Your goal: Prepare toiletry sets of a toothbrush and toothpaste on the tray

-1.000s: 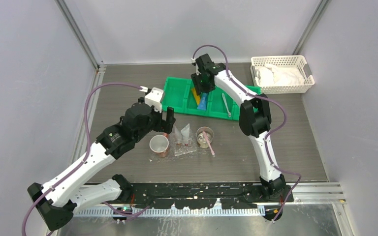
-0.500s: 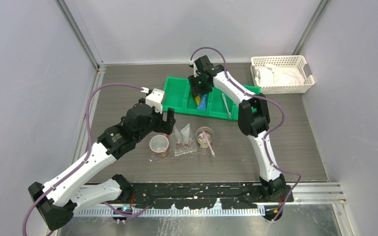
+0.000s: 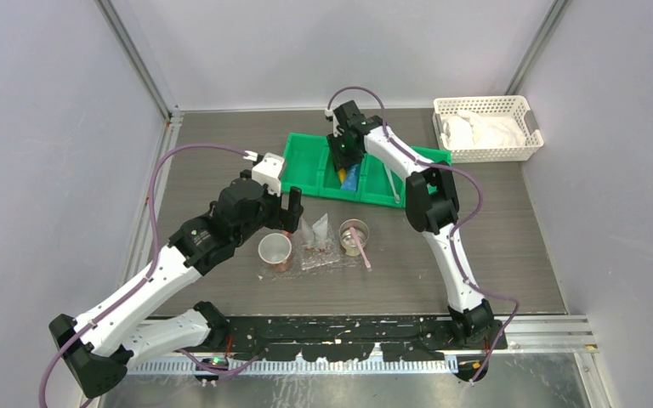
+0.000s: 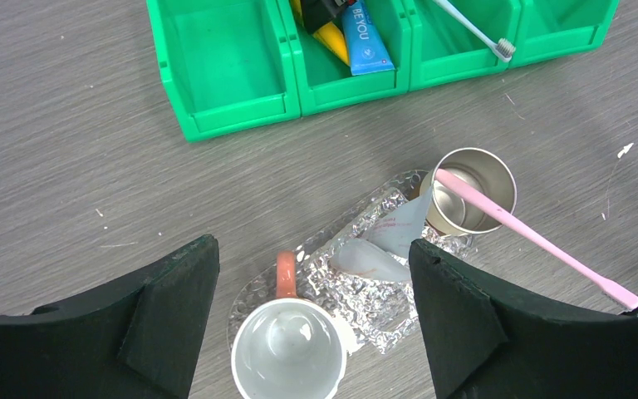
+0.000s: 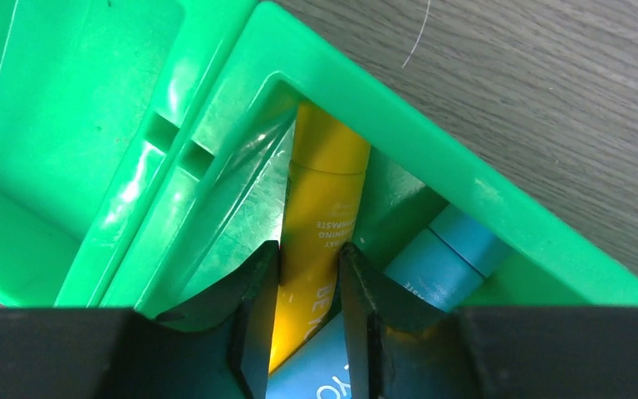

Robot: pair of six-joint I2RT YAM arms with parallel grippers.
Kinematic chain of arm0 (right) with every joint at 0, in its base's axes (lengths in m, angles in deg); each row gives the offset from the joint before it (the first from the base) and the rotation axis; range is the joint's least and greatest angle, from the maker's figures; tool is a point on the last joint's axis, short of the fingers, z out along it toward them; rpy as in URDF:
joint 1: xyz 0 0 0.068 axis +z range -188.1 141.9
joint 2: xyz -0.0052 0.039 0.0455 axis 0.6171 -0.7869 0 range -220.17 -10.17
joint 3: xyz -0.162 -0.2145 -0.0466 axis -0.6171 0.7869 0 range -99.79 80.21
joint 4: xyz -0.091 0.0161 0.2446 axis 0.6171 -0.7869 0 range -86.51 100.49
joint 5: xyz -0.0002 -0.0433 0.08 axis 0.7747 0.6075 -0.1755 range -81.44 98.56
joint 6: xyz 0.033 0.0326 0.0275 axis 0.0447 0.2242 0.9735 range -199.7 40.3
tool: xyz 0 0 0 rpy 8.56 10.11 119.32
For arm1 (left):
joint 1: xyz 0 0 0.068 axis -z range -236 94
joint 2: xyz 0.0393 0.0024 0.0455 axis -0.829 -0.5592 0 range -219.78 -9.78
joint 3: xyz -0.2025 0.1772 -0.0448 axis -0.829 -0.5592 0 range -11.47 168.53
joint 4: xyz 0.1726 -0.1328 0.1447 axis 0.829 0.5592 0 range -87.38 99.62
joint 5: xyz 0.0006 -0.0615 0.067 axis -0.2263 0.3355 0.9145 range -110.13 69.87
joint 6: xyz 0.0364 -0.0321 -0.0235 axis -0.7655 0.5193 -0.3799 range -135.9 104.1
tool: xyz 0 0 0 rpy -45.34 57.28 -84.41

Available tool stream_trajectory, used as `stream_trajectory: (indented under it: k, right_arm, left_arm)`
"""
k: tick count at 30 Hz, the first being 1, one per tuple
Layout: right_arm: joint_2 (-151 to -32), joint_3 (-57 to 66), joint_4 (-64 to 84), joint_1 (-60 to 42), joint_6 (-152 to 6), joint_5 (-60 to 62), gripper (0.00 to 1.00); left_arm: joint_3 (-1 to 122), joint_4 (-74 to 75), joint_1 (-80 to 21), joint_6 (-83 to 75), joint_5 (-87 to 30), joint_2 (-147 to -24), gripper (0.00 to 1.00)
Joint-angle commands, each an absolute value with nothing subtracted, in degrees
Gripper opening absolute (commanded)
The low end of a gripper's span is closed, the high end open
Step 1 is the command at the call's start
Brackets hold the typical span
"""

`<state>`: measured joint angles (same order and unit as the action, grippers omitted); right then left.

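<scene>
Noted right gripper [image 5: 309, 258] nipped on yellow toothpaste [image 5: 326, 183] lettered "BE", blue toothpaste [image 5: 444, 253] "BE YOU" at 4 o'clock; left gripper [image 4: 314, 249] spread wide, empty

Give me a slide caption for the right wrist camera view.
Right end effector grips the yellow toothpaste tube beside the blue tube in a green bin compartment.

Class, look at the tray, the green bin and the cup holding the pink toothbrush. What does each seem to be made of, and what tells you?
Tray: thin clear plastic or a foil-like film; it is crinkled and glints.
Bin: moulded plastic; even green colour with glossy highlights.
Cup: metal, likely steel; its silvery wall shows soft reflections.
</scene>
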<state>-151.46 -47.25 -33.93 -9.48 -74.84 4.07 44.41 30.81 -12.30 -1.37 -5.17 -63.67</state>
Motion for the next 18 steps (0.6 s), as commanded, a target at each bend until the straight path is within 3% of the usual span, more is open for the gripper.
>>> stream_trajectory:
  k: [1, 3, 8, 12, 15, 18]
  right_arm:
    - [-152.66, -48.09, -34.37, -8.91, -74.42, 6.33, 0.38]
    - [-153.32, -49.37, -36.20, -8.12, -76.26, 10.26, 0.48]
    - [-154.38, -48.18, -35.36, -6.90, -77.36, 15.68, 0.47]
    - [-153.93, -44.43, -31.42, -6.79, -76.04, 15.52, 0.38]
    - [-152.52, -42.16, -28.58, -6.84, -74.58, 15.25, 0.23]
    - [-150.06, -40.29, -26.06, -6.91, -73.39, 15.07, 0.21]
  left_arm:
    - [44.25, 30.35, -12.67, -1.32, -5.54, -63.26, 0.85]
    - [44.12, 30.39, -12.67, -1.15, -5.71, -63.14, 0.85]
    - [43.90, 30.20, -12.67, -0.89, -5.98, -62.65, 0.85]
    - [43.97, 30.45, -12.67, -0.92, -5.82, -62.30, 0.85]
    - [44.07, 30.88, -12.67, -1.04, -5.56, -62.10, 0.85]
    - [44.16, 31.14, -12.67, -1.13, -5.31, -61.79, 0.85]
